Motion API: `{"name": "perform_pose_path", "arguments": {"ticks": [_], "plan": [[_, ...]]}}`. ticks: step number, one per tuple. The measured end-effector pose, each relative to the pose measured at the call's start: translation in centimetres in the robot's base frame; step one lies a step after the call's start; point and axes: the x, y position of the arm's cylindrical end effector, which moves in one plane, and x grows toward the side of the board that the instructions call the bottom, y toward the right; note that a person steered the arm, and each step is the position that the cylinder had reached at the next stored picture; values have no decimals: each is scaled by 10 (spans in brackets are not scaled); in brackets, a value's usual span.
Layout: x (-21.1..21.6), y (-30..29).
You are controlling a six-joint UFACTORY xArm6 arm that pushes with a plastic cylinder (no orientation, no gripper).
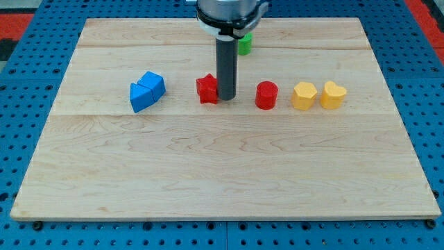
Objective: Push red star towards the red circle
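My tip (227,98) is seen at the lower end of a straight dark rod that comes down from a round arm housing at the view's top; it has no jaws, nothing is held by it, and it is set down on the wooden board (222,173) just at the 3 o'clock side of the red star (207,89), apparently touching it or nearly so. The pale wooden board, the largest thing shown, is laid on a blue perforated table (21,125) that frames it on all sides. Well out at 9 o'clock from the tip, two blue blocks (146,92) are found pressed together; their exact shapes cannot be told. The red star is placed between those blue blocks and the tip. At 3 o'clock from the tip, with a small gap, the red circle (266,95) is seen, so the tip is located between the star and the circle. Farther along at 3 o'clock, two yellow blocks (318,96) are set side by side, touching. At 12 o'clock, a green block (244,46) is partly hidden behind the rod.
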Motion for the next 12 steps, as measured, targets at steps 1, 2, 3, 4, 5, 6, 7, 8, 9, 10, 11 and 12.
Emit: {"name": "perform_pose_path", "arguments": {"ticks": [1, 2, 3, 4, 5, 6, 7, 8, 9, 10, 11, 12], "plan": [[-2, 20], [-2, 43], [-1, 30], [10, 14], [40, 6], [51, -22], [45, -77], [11, -116], [-35, -109], [-48, -82], [-39, -69], [-17, -63]]}}
